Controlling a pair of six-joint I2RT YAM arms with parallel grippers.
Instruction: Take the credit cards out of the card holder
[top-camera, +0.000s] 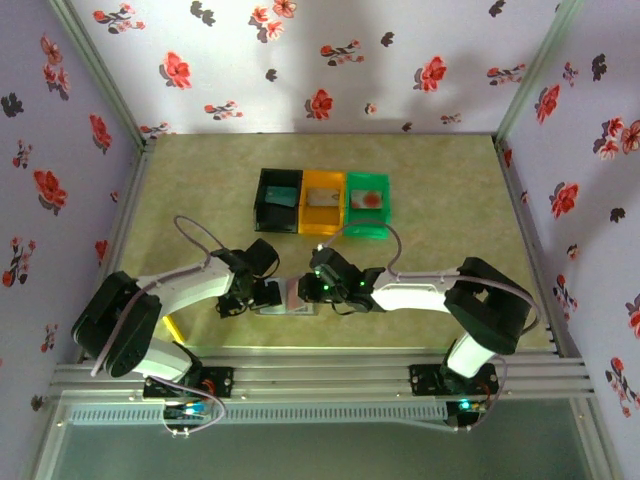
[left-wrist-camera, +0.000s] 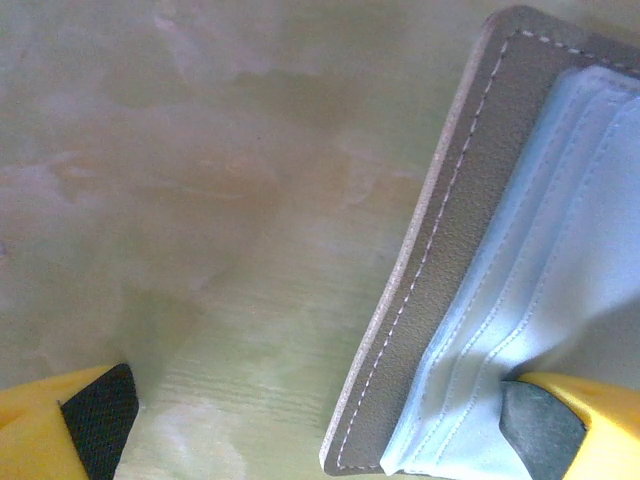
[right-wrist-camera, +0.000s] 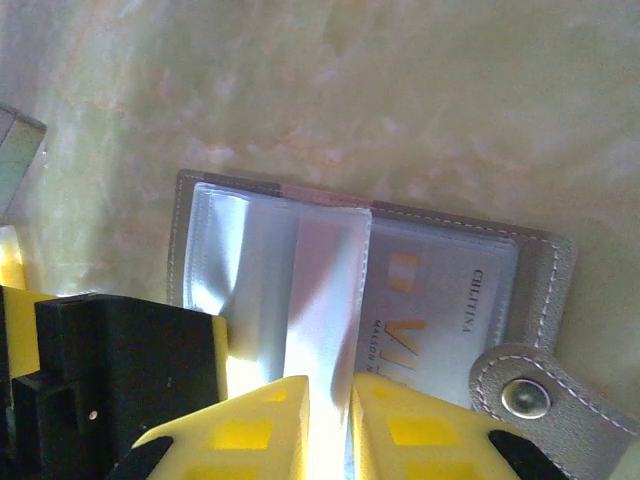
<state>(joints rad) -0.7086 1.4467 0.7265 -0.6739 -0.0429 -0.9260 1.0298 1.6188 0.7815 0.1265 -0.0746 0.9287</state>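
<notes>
The grey card holder (right-wrist-camera: 540, 270) lies open on the table between both arms, its snap tab (right-wrist-camera: 525, 397) at one edge. My right gripper (right-wrist-camera: 330, 400) is slightly open around a clear plastic sleeve (right-wrist-camera: 325, 290) of the holder, which stands up between the yellow fingers. A pale credit card (right-wrist-camera: 440, 290) with orange lettering sits in the pocket beside that sleeve. My left gripper (left-wrist-camera: 320, 425) is open wide, and one finger (left-wrist-camera: 560, 425) rests on the holder's pale blue pockets (left-wrist-camera: 540, 250). The other finger (left-wrist-camera: 90, 430) is over bare table. From above, both grippers meet at the card holder (top-camera: 285, 298).
Three bins stand side by side at the back. The black bin (top-camera: 262, 210) has a dark card in it, the orange bin (top-camera: 322, 222) a pale card, and the green bin (top-camera: 368, 224) a card with an orange-red round mark. Flowered walls enclose the table.
</notes>
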